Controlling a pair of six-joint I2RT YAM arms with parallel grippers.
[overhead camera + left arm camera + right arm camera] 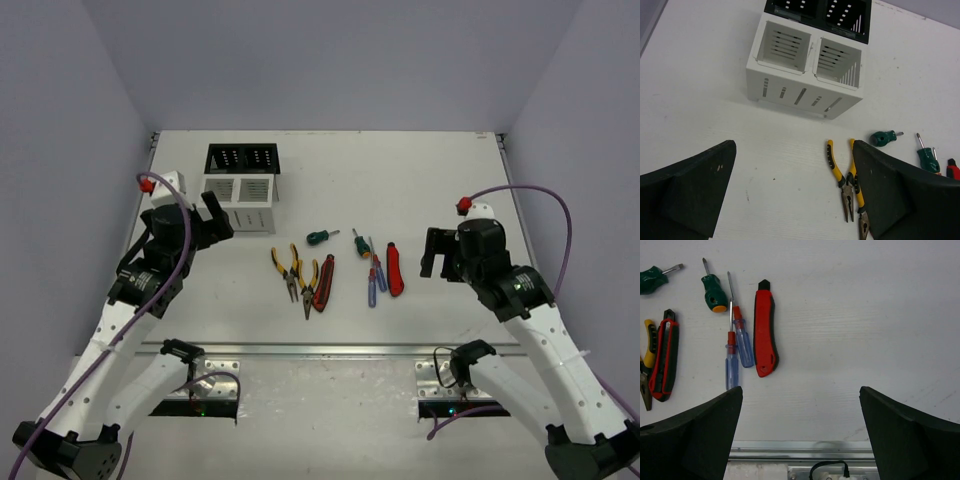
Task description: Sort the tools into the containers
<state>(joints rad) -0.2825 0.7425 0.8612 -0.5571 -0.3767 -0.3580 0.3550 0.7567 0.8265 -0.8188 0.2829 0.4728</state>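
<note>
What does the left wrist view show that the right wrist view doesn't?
Only left wrist: the white bin and the black bin behind it. Only right wrist: the handles of two blue-handled screwdrivers and the red-and-black cutters. Both: two green-handled screwdrivers, yellow-handled pliers, and the red utility knife, just a sliver in the left view.

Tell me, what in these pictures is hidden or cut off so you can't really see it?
1. Top view: the black container is too dark to see into; in the left wrist view the top edge cuts it off.
2. Left wrist view: one pair of pliers lies mostly behind a finger of the left gripper.
3. Right wrist view: yellow-handled pliers are cut off by the left edge.
</note>
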